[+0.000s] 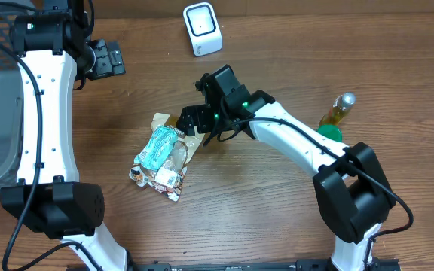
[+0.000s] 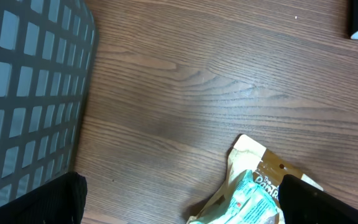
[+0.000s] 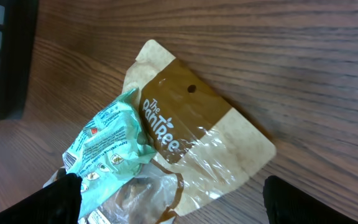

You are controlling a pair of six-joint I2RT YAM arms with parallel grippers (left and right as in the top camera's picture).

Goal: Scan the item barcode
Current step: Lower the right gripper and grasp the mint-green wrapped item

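Brown-and-tan paper pouch point(image 3: 191, 124) with a glossy clear window is seen lying flat on the wood-grain table point(image 3: 316, 56), directly beneath the right gripper point(image 3: 188, 202). A crumpled mint-green foil packet point(image 3: 107, 146) is laid over one edge of it. The black fingers point(image 3: 61, 199) are spread wide, and nothing is gripped. The left gripper point(image 2: 179, 205) is likewise held fully apart and empty, beside a grey plastic lattice basket point(image 2: 23, 93). A white rounded scanner point(image 1: 202, 28) is stood beyond the right gripper.

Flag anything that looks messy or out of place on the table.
The snack packets lie in a crumpled heap at the middle of the table: a teal packet overlaps the brown pouch, both askew. Nothing looks spilled.
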